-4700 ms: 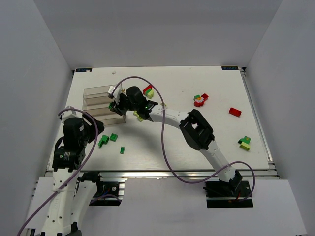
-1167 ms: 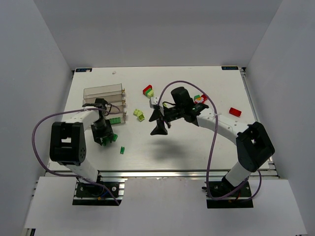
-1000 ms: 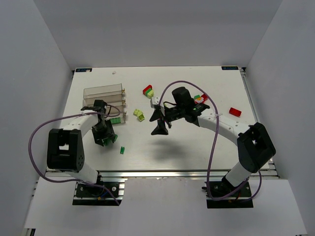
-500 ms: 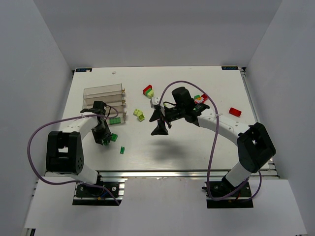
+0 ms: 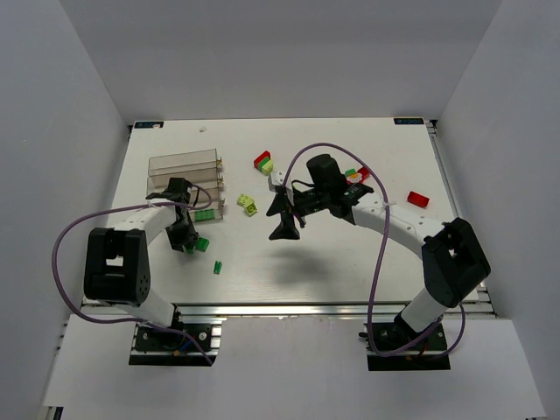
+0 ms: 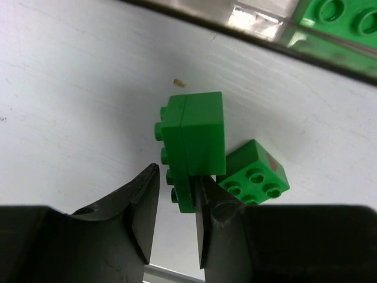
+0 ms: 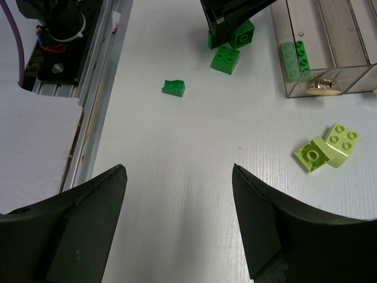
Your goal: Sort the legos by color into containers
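The white table (image 5: 350,254) carries the clear compartment tray (image 5: 179,164) at its far left, with one green brick (image 5: 204,214) in the tray's nearest slot. Just in front of the tray, the left gripper (image 6: 177,183) closely brackets the lower end of a dark green brick stack (image 6: 197,132) beside a green 2x2 brick (image 6: 256,174) — whether it actually pinches I cannot tell — while the right gripper (image 7: 179,224) hangs wide apart over mid-table. Lime bricks (image 7: 327,147), a red brick (image 5: 417,199) and a small green piece (image 7: 174,88) lie scattered.
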You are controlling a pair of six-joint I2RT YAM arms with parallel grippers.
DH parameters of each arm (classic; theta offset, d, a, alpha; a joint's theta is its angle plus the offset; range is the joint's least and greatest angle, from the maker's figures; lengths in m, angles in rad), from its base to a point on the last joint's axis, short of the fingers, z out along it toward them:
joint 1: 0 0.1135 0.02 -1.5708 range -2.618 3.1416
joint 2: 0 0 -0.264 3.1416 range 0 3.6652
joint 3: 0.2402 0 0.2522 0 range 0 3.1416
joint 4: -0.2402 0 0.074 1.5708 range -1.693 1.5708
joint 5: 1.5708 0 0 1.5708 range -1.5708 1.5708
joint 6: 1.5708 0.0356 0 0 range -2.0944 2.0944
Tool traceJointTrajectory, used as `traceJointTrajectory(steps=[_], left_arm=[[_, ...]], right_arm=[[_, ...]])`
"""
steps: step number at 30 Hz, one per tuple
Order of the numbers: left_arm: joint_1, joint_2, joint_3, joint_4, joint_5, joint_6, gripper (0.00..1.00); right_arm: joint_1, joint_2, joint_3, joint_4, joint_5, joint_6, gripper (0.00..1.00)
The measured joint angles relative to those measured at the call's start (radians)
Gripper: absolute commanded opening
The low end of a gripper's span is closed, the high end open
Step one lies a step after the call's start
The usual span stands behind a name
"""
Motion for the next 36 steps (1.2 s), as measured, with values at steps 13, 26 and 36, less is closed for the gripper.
traceJointTrajectory(steps=[13,26,36], left_arm=[[-0.001,0.005,-0.025,0.05,0.0,-0.005,0.05],[-0.003,-0.428,-0.087,0.081,0.225,-0.061,0.0],[-0.049,-0.751,-0.251,0.283,0.515,-0.118,0.0]], right_arm=[[0.0,0.0,0.0,0.0,0.0,0.015,0.76],[-0.002,0.002,0.009,0.144,0.006,0.452,0.51],[0.023,0.167,0.257,0.184,0.118,0.983,0.66]])
